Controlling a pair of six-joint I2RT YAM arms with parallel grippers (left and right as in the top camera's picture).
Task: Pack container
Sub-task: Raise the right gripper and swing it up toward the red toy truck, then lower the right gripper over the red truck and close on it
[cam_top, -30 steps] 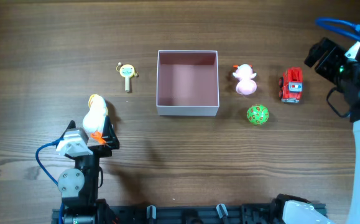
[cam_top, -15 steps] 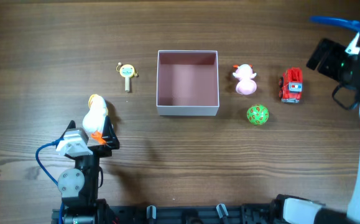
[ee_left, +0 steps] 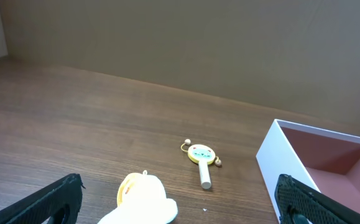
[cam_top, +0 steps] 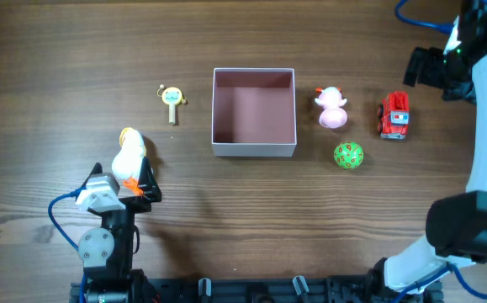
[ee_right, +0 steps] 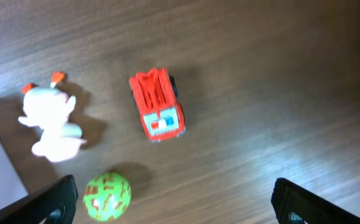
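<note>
- My left pincer (ee_left: 180, 208) stands spread wide, well above the near-left part of the worktop (cam_top: 58, 50). Its two black fingertips show in the bottom corners of my left wrist view.
- A white-and-yellow duck toy (cam_top: 129, 154) lies on the worktop, below and ahead of those fingers. The wrist view shows bare wood on either side of it, so I am pinching nothing there.
- My right pincer (cam_top: 424, 69) is spread just as wide and hangs above the far-right part of the worktop with nothing between its fingers.
- The container (cam_top: 254, 109) sits upright near the middle of the worktop, open at the top, with thin white walls and a dusty-pink inside. It is well apart from both pincers.
- To its left, apart from the wall, a small yellow rattle (cam_top: 172, 98) lies flat with its pale handle pointing toward my side.
- Just to the right of the container is a pink-and-white animal toy (cam_top: 331, 108), close to the wall but not touching it.
- Further right is a red fire truck (cam_top: 394, 115), near the pink-and-white animal toy but apart from it.
- A green ball (cam_top: 348, 155) with small coloured specks rests on my side of those two, roughly between them.
- My right wrist view looks down on all three toys. The red fire truck lies ahead of the fingers, and the green ball is close to the left one.
</note>
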